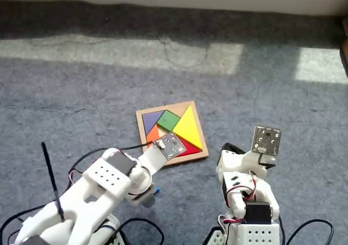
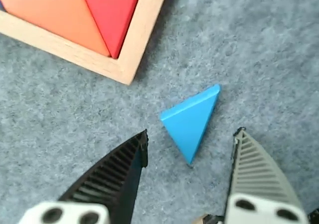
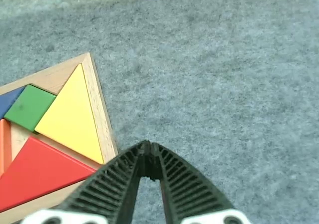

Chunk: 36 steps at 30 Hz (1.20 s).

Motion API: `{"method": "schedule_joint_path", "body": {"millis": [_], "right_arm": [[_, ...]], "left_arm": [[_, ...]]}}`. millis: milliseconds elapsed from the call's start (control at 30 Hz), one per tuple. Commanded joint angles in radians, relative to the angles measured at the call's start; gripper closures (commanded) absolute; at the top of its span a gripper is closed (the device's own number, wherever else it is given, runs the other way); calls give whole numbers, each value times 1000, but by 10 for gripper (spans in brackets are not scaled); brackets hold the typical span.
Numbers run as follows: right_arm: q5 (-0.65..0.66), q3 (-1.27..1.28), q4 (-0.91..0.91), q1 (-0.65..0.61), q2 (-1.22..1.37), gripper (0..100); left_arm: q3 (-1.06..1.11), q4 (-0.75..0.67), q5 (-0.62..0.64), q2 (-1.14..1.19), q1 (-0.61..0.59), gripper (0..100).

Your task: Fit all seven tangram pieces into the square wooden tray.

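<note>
The square wooden tray [image 1: 199, 126] lies on the grey carpet holding a yellow triangle [image 1: 188, 128], a green square [image 1: 168, 120], a dark blue piece [image 1: 149, 121], an orange parallelogram [image 2: 55, 15] and a red triangle [image 2: 112, 7]. A small light-blue triangle [image 2: 192, 120] lies flat on the carpet just outside the tray's near corner [image 2: 127, 67]. My left gripper [image 2: 189, 137] is open, low over it, with one finger on either side. My right gripper [image 3: 149, 148] is shut and empty over bare carpet beside the tray's right edge [image 3: 99, 117].
Grey carpet surrounds the tray, with a sunlit band [image 1: 163, 54] along the back. Black cables [image 1: 81, 160] trail near the left arm's base. The right arm's base [image 1: 247, 207] stands at the front right.
</note>
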Motion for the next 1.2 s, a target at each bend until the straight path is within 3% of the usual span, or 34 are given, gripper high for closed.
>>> {"method": "schedule_joint_path", "body": {"millis": [0, 400, 800, 1000, 1167], "right_arm": [[11, 140, -24, 10, -12, 993], [11, 140, -22, 10, -12, 993], [11, 140, -22, 10, -12, 993], [11, 140, -22, 10, -12, 993], [11, 140, -22, 10, -12, 993]], "left_arm": [[-88, -15, -9, 81, 25, 720], [-206, -38, -8, 272, 65, 723], [-240, -37, -3, 344, 65, 861], [-242, -37, -3, 344, 71, 989], [-249, -37, -3, 331, 64, 993]]}}
